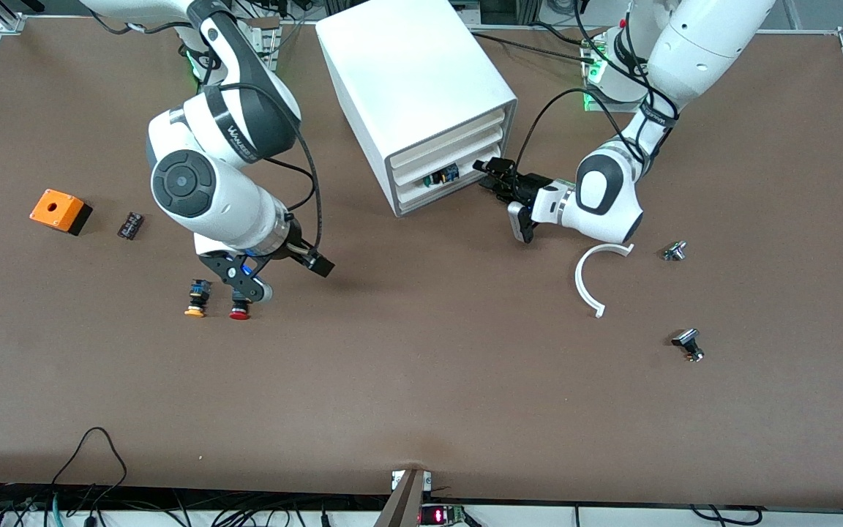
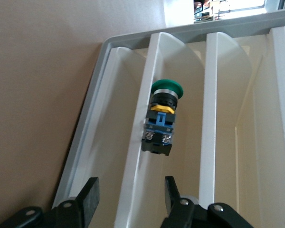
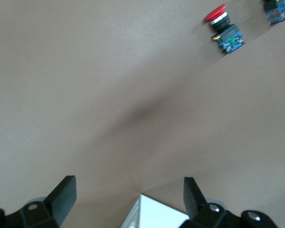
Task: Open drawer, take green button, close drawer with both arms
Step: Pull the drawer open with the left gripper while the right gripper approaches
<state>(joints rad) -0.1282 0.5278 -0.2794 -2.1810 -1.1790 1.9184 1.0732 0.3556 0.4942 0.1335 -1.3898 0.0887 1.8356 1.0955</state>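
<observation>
The white cabinet (image 1: 414,80) stands at the robots' edge of the table. The green-capped button (image 1: 442,176) lies in one of its shallow white drawers (image 2: 135,156), blue end toward my left gripper; it also shows in the left wrist view (image 2: 161,118). The drawer sits in the cabinet. My left gripper (image 1: 486,174) is open right in front of that drawer. In the left wrist view (image 2: 130,192) its jaws stand either side of the drawer's front edge. My right gripper (image 1: 275,278) is open and empty above the table, beside the cabinet toward the right arm's end, also in its wrist view (image 3: 128,197).
An orange-capped button (image 1: 197,298) and a red-capped one (image 1: 240,307) lie under the right arm; the red one shows in the right wrist view (image 3: 223,28). An orange box (image 1: 59,211), a black part (image 1: 130,225), a white curved strip (image 1: 591,278) and two small parts (image 1: 674,251) (image 1: 688,344) lie around.
</observation>
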